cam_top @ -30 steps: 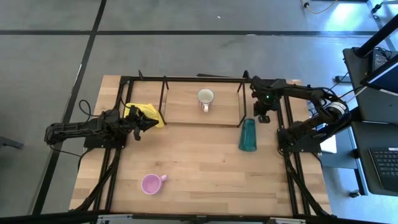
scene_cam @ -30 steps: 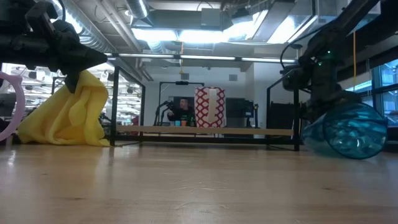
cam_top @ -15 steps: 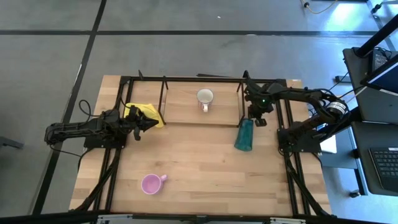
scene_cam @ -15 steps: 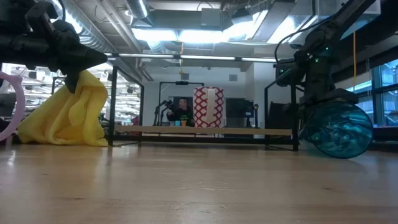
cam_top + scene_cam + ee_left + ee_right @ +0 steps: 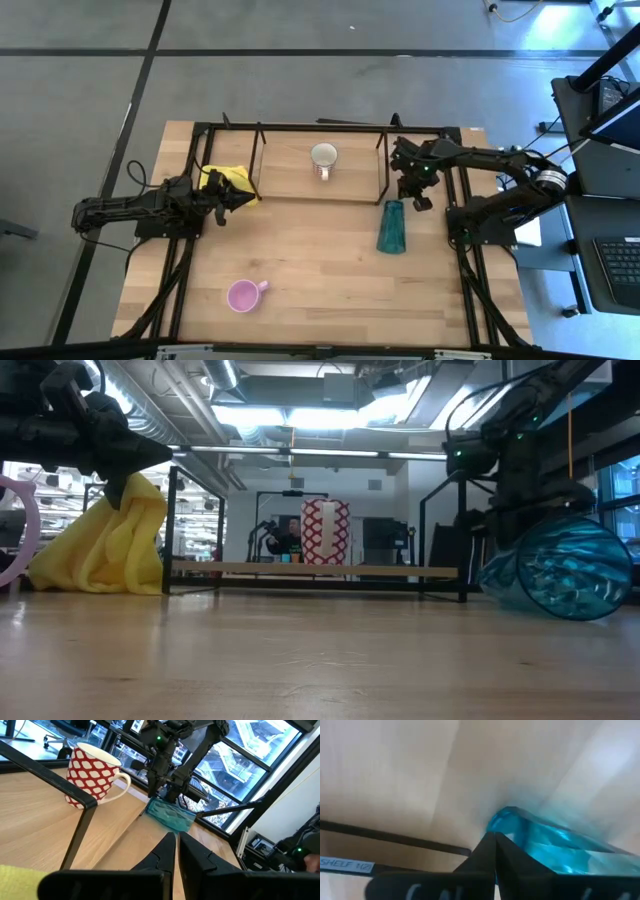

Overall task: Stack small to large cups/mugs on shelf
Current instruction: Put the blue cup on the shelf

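Note:
The teal tumbler (image 5: pixel 391 228) lies on its side on the table, just right of the shelf (image 5: pixel 290 178), with its wide mouth toward the near edge (image 5: pixel 560 572). The white mug with red spots (image 5: pixel 323 158) stands upright on the shelf board. The pink mug (image 5: pixel 243 294) stands on the table at the near left. My right gripper (image 5: pixel 416 196) is shut at the tumbler's far, narrow end. My left gripper (image 5: pixel 240 197) is shut and empty, beside the yellow cloth (image 5: pixel 228 178) at the shelf's left end. My right gripper has its shut fingertips (image 5: pixel 493 840) against the tumbler's narrow far end (image 5: pixel 504 819), coming at it from the far right and slanting down. It pinches nothing. The tumbler lies on its side on the table.
The shelf's black rods (image 5: pixel 383 170) stand right beside the tumbler and my right gripper. The table's black side rails (image 5: pixel 470 260) run along both edges. Bare tabletop lies between the pink mug and the tumbler.
My right gripper has gone toward the table's left edge and a little nearer, staying shut. The tumbler has slid toward the near left and turned a little on the table. The shelf, with the white mug on it, has slid a little toward the table's left edge.

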Robot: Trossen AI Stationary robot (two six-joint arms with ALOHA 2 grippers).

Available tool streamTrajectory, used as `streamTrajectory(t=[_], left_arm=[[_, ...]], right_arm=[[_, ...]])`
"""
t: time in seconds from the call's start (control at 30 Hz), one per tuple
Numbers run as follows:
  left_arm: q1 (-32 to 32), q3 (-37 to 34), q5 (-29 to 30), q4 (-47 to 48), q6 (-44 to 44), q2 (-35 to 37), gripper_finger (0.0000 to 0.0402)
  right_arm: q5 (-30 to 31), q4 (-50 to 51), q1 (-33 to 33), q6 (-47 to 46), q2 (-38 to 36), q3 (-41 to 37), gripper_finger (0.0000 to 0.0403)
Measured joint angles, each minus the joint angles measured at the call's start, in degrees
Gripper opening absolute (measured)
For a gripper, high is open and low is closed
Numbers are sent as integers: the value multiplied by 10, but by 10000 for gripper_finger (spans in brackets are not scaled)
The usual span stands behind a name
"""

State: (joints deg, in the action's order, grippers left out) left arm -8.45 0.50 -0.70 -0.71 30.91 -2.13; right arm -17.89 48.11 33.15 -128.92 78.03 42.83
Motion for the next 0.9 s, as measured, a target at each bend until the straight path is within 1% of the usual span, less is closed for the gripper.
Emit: streamTrajectory(t=[0.17,0.3,0.4,0.53,0.6,0.77,0.9], left_arm=[[0,0,0,0,0,0,14],[0,0,0,0,0,0,14],[0,0,0,0,0,0,14],[0,0,0,0,0,0,14],[0,0,0,0,0,0,14],[0,0,0,0,0,0,14],[0,0,0,0,0,0,14]], right_arm=[[-19,80,-13,2,-45,0,1],[-11,80,-23,-1,-63,0,1],[19,63,-9,-6,-63,0,1],[106,28,15,-16,-69,0,1],[133,10,23,-17,-69,0,1],[136,5,26,-16,-56,0,1],[118,-18,26,-13,-33,0,1]])
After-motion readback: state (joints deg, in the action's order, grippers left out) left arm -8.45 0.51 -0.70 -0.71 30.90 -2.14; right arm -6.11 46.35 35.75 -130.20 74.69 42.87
